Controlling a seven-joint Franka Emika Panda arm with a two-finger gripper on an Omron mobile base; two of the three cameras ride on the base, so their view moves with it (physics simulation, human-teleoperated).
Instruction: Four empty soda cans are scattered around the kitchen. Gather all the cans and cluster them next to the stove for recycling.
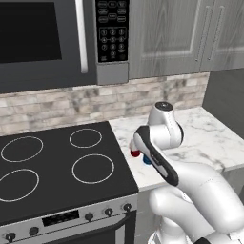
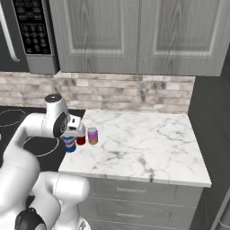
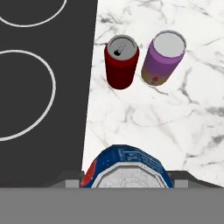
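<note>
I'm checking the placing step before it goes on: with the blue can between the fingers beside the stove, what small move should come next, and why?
Probably open the gripper and lift straight up. The blue can it holds appears to stand on the marble counter right at the stove edge, close beside the red can and pink-purple can, so it already seems clustered; whether its base fully touches down is unclear.

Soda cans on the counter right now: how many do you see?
3. The red can stands by the stove edge, the pink-purple can beside it, and the blue can is between the tool's fingers. A fourth may be hidden.
</note>
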